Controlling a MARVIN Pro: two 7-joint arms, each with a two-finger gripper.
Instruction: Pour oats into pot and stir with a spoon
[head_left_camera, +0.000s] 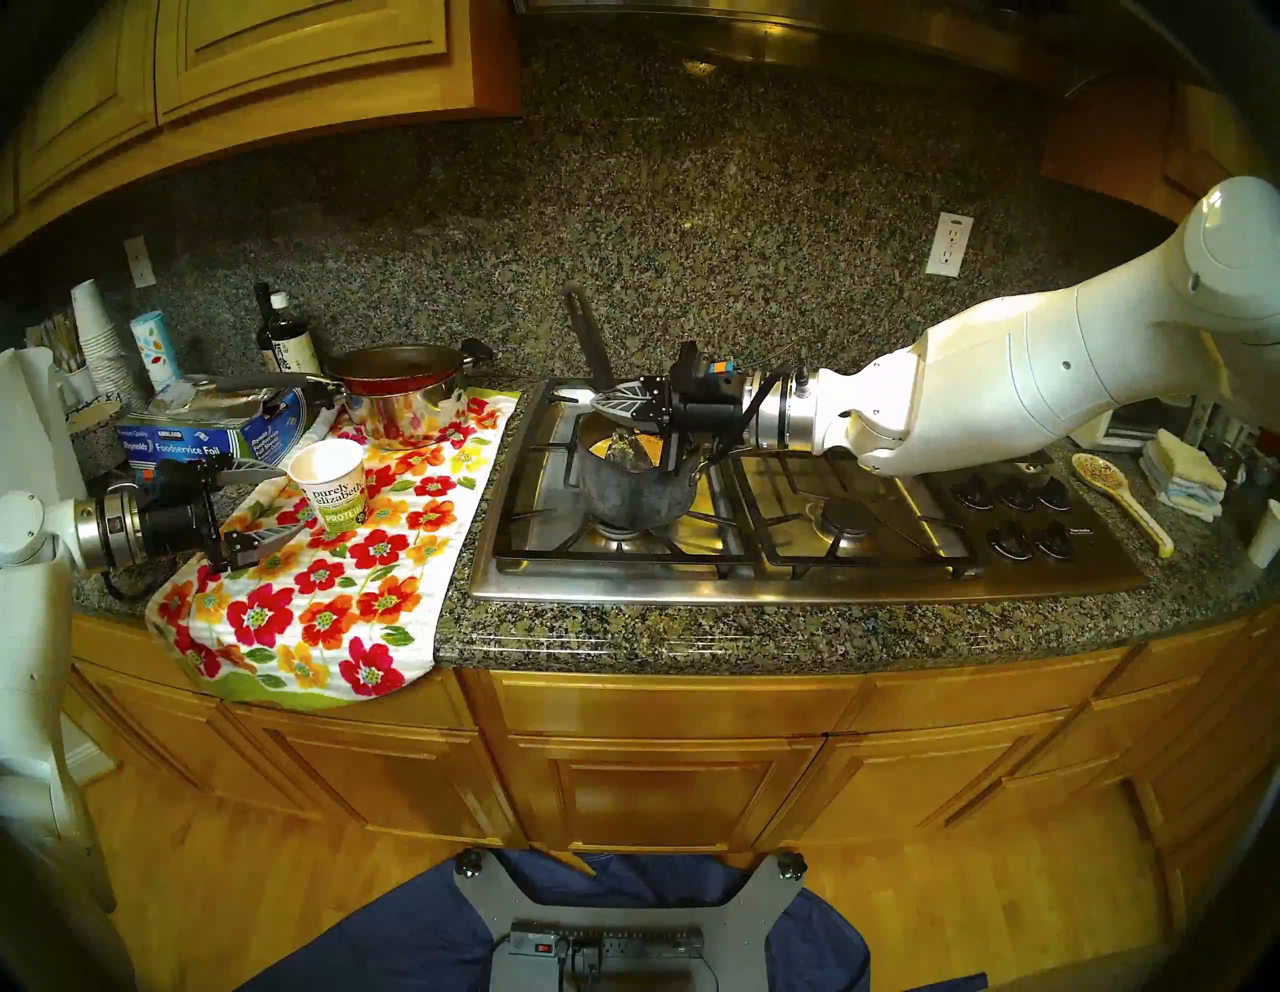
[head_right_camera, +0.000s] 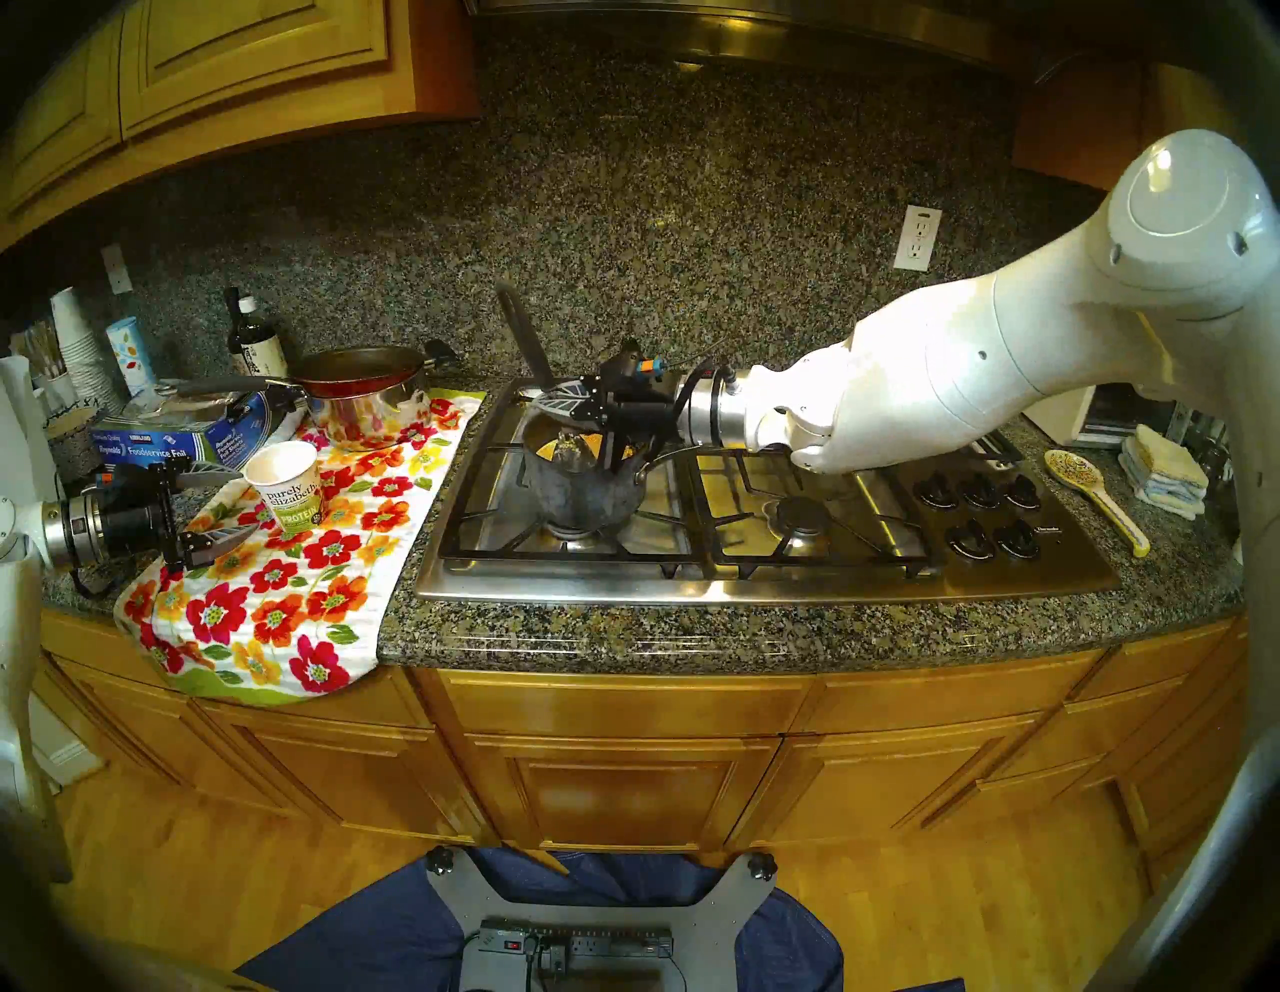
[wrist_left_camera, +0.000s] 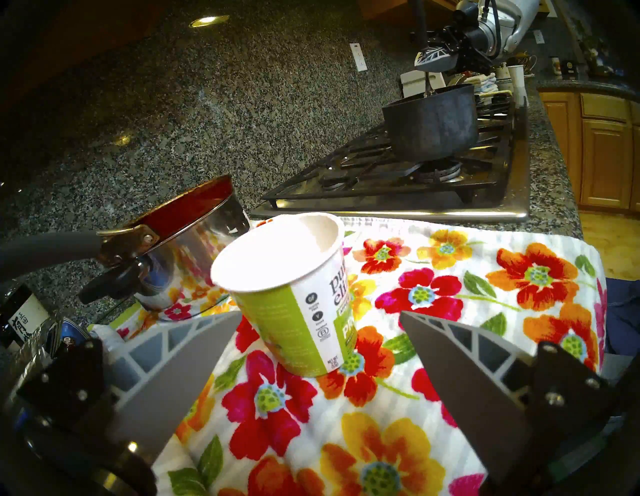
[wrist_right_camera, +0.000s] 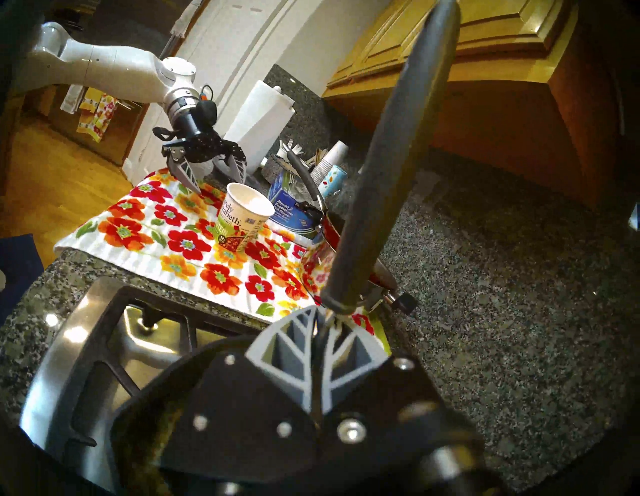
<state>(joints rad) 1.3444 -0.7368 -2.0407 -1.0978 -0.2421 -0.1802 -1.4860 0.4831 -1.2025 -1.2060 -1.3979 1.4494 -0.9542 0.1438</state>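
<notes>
1. Over on the stove's near-left burner sits the pot (head_left_camera: 637, 485), dark and mottled, its thin silver handle pointing right under the robot's arm.
2. Right gripper (head_left_camera: 627, 404) hangs above the pot's far rim, jaws pressed together on the spoon (head_left_camera: 589, 346). It pinches the thin metal neck just below the black handle, which sticks up and leans to the far left, so the bowl hangs down inside the pot. Looks like a sensible hold for stirring: the wrist stays clear of the rim.
3. Oats (head_left_camera: 647, 440) show as a pale yellowish layer in the pot around the spoon's silver bowl. Can't tell how deep.
4. Left gripper (head_left_camera: 280, 502) hovers low over the floral towel (head_left_camera: 332, 609), jaws spread wide, not holding anything. The paper cup (wrist_left_camera: 291, 294) stands upright just beyond the fingertips; from the left wrist camera it looks empty inside, so I'd guess the pour is done.
5. Cup sits left of the stove, well away from the burner, which seems a safe place for it.
6. Red frying pan (head_left_camera: 395, 367) on the steel pot (head_left_camera: 395, 412) sits at the towel's far edge, out of the way.
7. My guess: it's stirring now, and the risk is nudging that light pot off the grate.
</notes>
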